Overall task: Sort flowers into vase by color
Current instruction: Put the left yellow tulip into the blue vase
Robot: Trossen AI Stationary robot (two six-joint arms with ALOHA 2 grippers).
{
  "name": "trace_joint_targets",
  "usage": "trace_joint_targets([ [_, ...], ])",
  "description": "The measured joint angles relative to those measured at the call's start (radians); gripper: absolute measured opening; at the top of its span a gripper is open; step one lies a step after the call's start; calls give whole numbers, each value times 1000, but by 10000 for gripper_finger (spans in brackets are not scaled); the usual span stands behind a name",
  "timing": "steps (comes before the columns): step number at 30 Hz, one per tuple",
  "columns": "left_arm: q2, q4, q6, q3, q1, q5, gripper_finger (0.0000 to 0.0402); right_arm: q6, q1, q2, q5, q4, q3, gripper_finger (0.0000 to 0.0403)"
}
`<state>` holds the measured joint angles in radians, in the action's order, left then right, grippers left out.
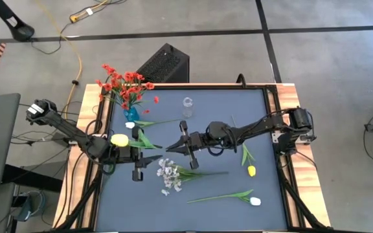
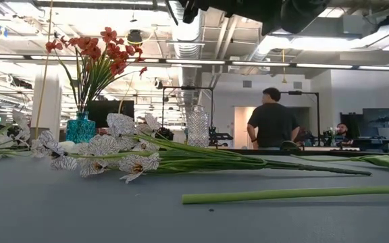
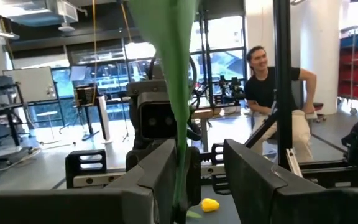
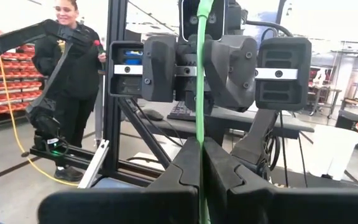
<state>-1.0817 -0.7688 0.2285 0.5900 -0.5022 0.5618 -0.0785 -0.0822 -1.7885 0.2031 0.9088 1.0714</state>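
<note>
A yellow tulip [image 1: 119, 139] is held mid-table; its stem is pinched by the right gripper [image 1: 177, 147]. The left gripper [image 1: 136, 160] is seen spread around that stem.

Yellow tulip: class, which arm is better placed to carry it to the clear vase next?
Probably left: the right gripper is shut on the yellow tulip stem, near the clear vase; the left gripper is closing on that stem to take it over.

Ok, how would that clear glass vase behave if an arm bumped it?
The clear vase is tall, narrow and looks empty, so it would probably tip easily. Its glass is likely slick to grip and could break.
</note>
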Motion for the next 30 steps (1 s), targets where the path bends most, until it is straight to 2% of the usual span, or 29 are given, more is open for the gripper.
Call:
trace_joint_targets([
  [3, 0, -7, -2, 0, 0, 2, 94, 0, 0, 0, 0, -1, 0, 27],
  [7, 0, -11, -4, 0, 1, 18, 24, -1, 0, 0, 0, -2, 0, 27],
  [9, 0, -11, -14, 0, 1, 39, 8, 0, 0, 0, 0, -3, 0, 33],
  [17, 2, -5, -61, 0, 1, 87, 1, 41, 10, 1, 0, -6, 0, 159],
  [20, 5, 18, -96, 1, 0, 146, 0, 54, 24, 2, 1, -27, 0, 211],
  [25, 84, 238, -246, 1, -1, 178, 0, 53, 47, 11, 27, -122, 1, 269],
  [30, 197, 540, -412, 3, 0, 257, 0, 53, 67, 89, 57, -312, 1, 278],
])
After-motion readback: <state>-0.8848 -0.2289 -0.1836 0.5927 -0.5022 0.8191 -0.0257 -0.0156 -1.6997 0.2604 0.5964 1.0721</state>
